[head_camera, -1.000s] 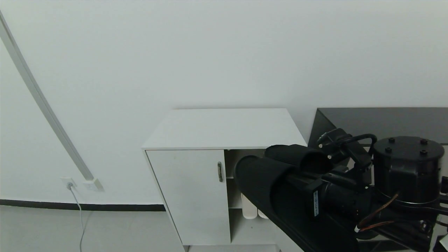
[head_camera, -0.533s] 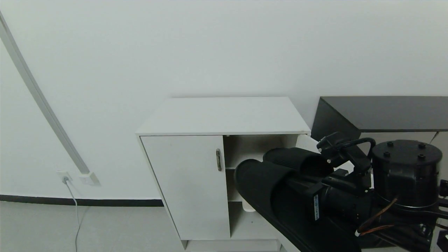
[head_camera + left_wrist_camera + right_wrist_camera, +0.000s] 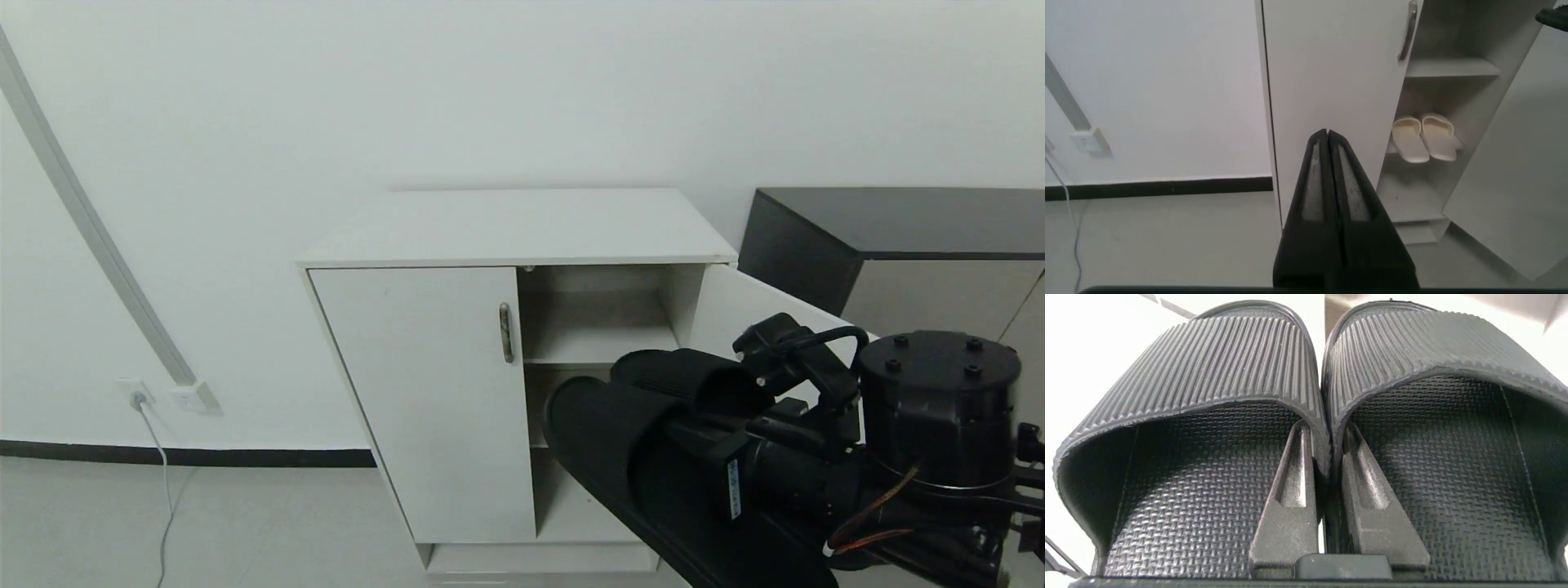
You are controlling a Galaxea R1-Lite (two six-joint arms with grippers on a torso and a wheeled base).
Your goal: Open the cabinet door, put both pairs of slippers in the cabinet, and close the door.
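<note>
Camera shifted, cabinet (image 3: 522, 224) now higher in frame; right gripper (image 3: 1327, 434) clamps black slippers (image 3: 620, 425), lower right, beside open door (image 3: 759, 309); left gripper (image 3: 1328, 135) pressed closed; white slippers (image 3: 1425, 137) on shelf (image 3: 1404, 167).

The black slippers (image 3: 1200, 392) look like matt rubber or foam. Their straps are finely ribbed and their footbeds carry a rough, pebbled grid. The fingers (image 3: 1290, 498) of the right gripper (image 3: 1327, 431) are smooth, dull dark plastic. The left gripper (image 3: 1328, 135) is black, faced with grey, grainy pads (image 3: 1310, 196). The cabinet (image 3: 522, 224) is smooth, matt white board, and its handle (image 3: 505, 332) looks like dull metal. The white slippers (image 3: 1407, 140) look smooth and moulded. The floor (image 3: 245, 523) is smooth grey with a faint sheen.
</note>
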